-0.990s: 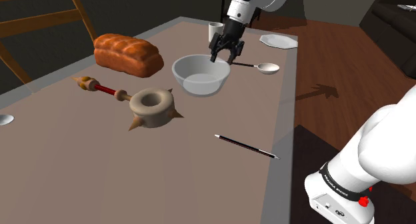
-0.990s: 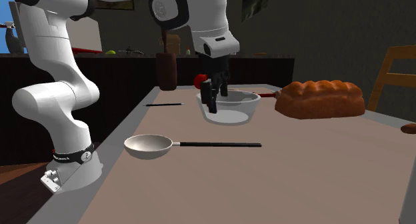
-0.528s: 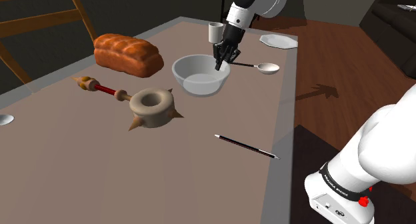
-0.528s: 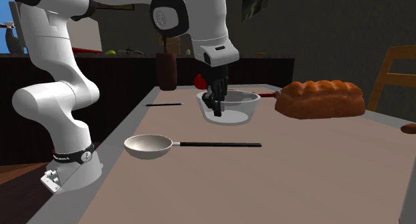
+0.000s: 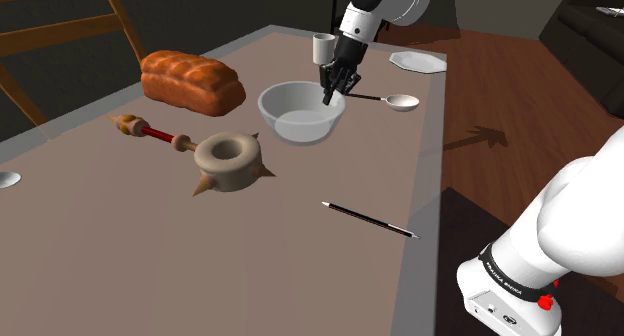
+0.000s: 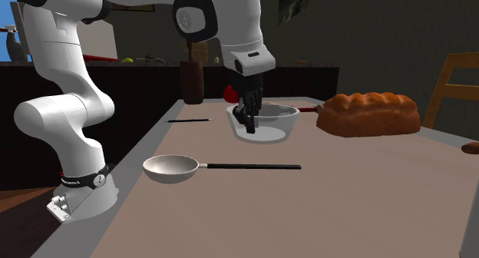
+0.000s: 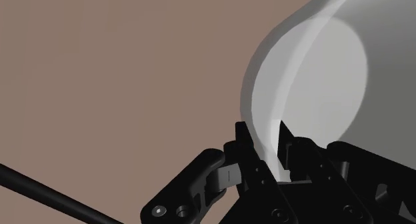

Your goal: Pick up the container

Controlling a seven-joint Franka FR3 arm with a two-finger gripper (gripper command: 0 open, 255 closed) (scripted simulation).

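Note:
The container is a pale grey bowl standing upright on the brown table, seen too in the second exterior view and close up in the wrist view. My black gripper comes down on the bowl's rim at the side nearest the spoon. In the wrist view the gripper has one finger outside the wall and one inside, clasping the rim between them. From across the table the gripper shows at the bowl's near-left rim.
A long-handled spoon lies just beyond the bowl, with a small cup and a plate farther off. A bread loaf, a spiked ring toy and a thin black pen also lie on the table.
One second ago the fingers stood apart over the rim. They have since closed onto the bowl's wall. The last half second shows no movement.

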